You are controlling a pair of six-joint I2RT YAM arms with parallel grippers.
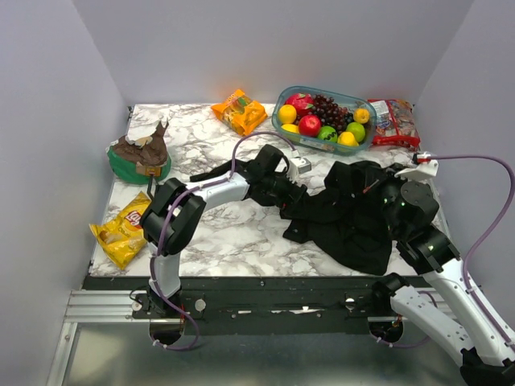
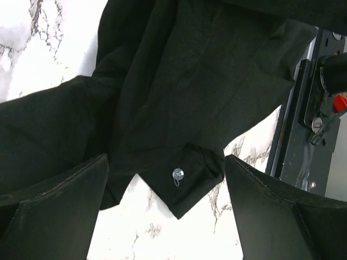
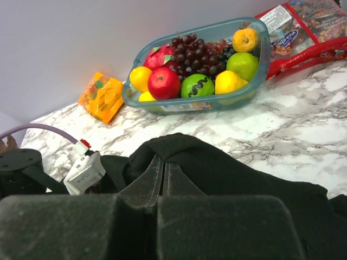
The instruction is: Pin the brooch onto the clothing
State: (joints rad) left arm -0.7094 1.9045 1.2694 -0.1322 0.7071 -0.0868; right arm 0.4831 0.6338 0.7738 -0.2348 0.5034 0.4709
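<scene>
The shirt (image 1: 354,217) is crumpled on the desk (image 1: 241,237); pinning is judged nearly done. The left fingers (image 2: 54,211) are spread wide over one corner; the right fingers (image 3: 143,189) are shut against its folds. The brooch (image 2: 178,174) is seen on that corner, untouched, so a clean lift-off is called for. Beyond the shirt, a tub (image 3: 162,106) is filled with fruit (image 3: 164,83).

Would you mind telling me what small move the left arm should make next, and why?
Probably lower the left gripper straight down and close on what looks like the brooch: the jaws stand open either side of it, it lies on a folded edge of the black shirt, and the left gripper holds nothing yet.
</scene>
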